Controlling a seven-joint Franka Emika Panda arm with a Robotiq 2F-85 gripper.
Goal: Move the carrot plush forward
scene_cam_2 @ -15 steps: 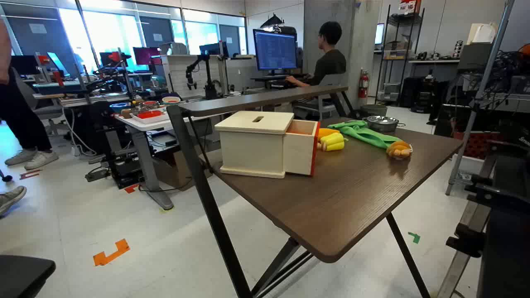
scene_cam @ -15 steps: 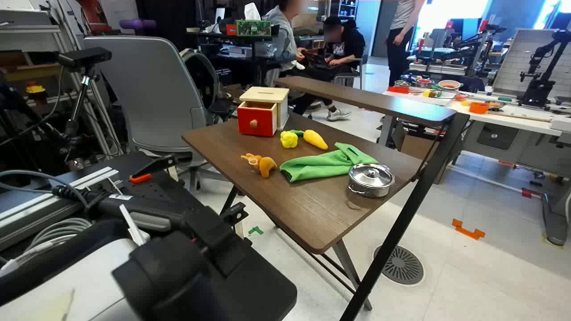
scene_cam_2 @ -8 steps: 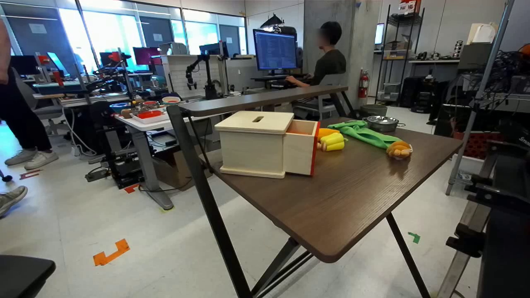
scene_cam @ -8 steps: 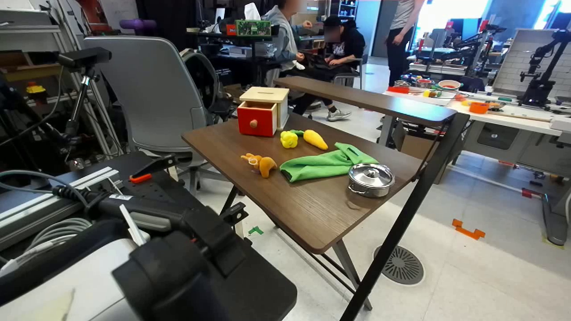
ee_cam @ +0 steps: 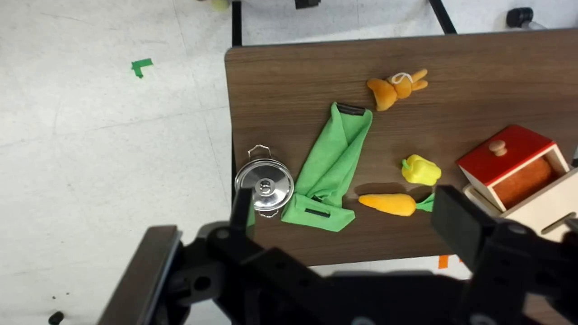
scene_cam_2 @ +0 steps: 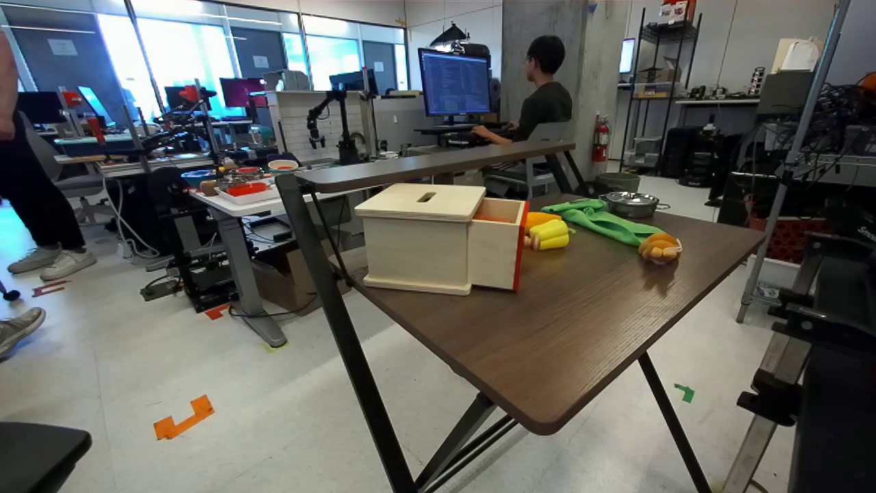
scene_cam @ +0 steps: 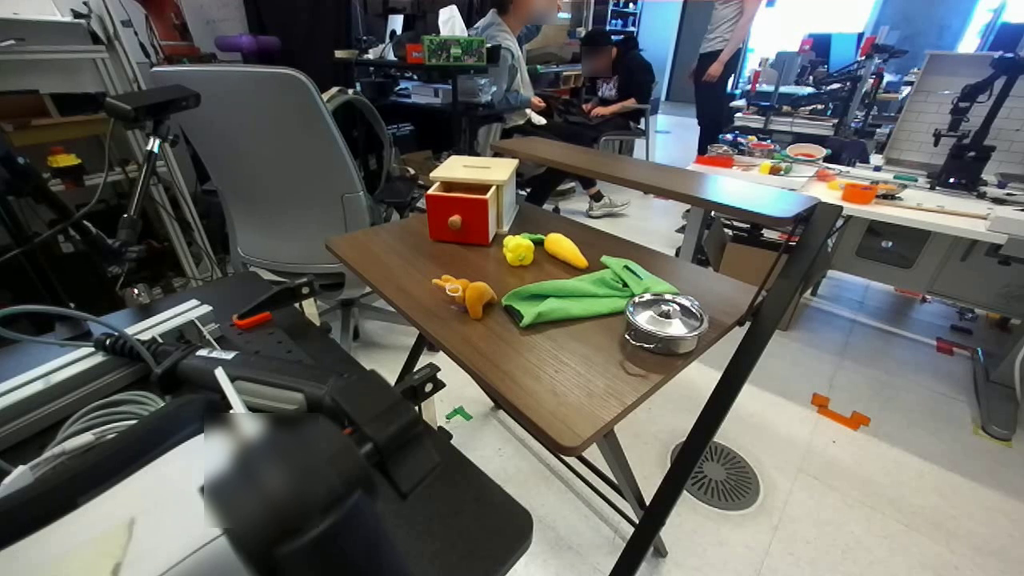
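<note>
Since the gripper (ee_cam: 347, 208) stands spread wide and, in the wrist view, the carrot plush (ee_cam: 390, 204) lies nine-to-three at four o'clock from the green cloth (ee_cam: 332, 167), turning the jaws twelve-to-six before descending should suit its slim body.

- White letters at a slant, "Smo" as far as I can read, on a dark panel (scene_cam_2: 864, 222) at the right edge in an exterior view, the rest cut off
- Rows of what looks like text on a blue-lit monitor (scene_cam_2: 455, 82) across the room, too small for me to read
- White print on the chest of a black top (scene_cam: 632, 76), blurred past reading
- A small white label (scene_cam: 216, 354) on a black piece (scene_cam: 280, 374) in the foreground, too tiny to make out
</note>
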